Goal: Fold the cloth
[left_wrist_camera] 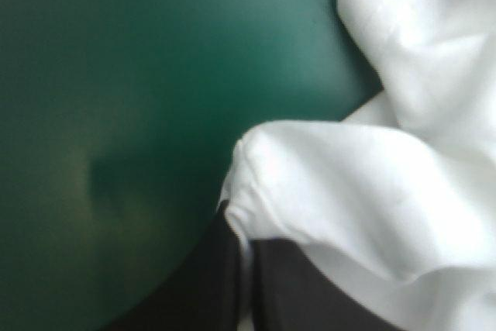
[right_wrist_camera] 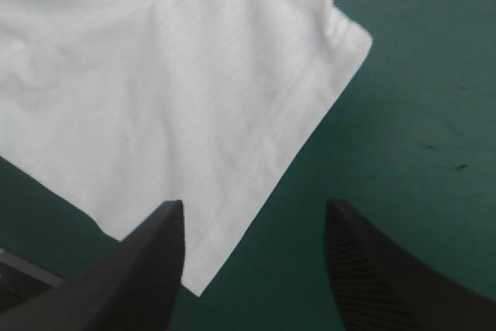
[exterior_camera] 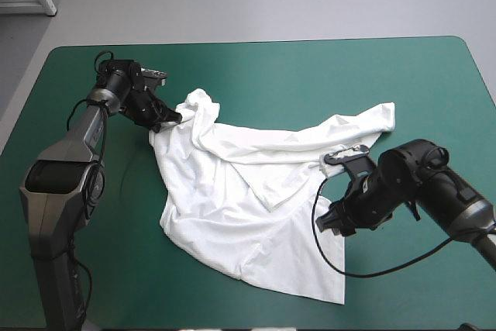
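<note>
The white T-shirt [exterior_camera: 248, 199] lies loosely spread and wrinkled across the middle of the teal-green table [exterior_camera: 310, 67]. My left gripper [exterior_camera: 164, 119] is at its far left corner, shut on a pinch of the T-shirt [left_wrist_camera: 325, 184] that bunches up between the black fingers [left_wrist_camera: 209, 277]. My right gripper [exterior_camera: 332, 221] hovers low at the shirt's right edge, open. In the right wrist view a hemmed edge of the T-shirt [right_wrist_camera: 170, 106] lies ahead of and partly between the spread fingers [right_wrist_camera: 147, 269], its corner near one finger.
Bare teal-green cover surrounds the shirt, widest at the far side [exterior_camera: 310, 67] and to the right. A sleeve [exterior_camera: 372, 120] reaches toward the right, just beyond my right arm.
</note>
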Controlling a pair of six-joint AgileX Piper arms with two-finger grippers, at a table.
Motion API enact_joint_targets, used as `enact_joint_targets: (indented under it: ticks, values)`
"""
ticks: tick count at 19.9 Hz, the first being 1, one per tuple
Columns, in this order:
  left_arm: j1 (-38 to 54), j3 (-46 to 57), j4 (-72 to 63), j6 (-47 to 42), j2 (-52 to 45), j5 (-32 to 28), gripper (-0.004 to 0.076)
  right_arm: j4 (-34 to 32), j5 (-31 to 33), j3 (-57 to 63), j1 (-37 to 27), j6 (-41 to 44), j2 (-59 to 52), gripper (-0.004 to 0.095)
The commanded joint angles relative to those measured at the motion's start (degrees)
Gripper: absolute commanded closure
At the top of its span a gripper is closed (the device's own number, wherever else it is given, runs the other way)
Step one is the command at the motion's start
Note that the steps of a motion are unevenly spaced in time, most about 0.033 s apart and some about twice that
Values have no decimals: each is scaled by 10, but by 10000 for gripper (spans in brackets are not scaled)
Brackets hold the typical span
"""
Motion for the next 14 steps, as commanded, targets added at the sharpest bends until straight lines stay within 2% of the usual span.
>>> enact_joint_targets:
  ticks: [1, 6, 14]
  values:
    - [-1, -15, -17, -4, -33, -17, 733, -7, -16, 15, 43, 17, -13, 294]
    - [-1, -15, -37, -4, -33, -20, 733, -42, -96, 106, 137, 53, -13, 329]
    - [-1, -15, -40, -3, -33, -27, 733, -49, -192, 217, 209, 100, -13, 334]
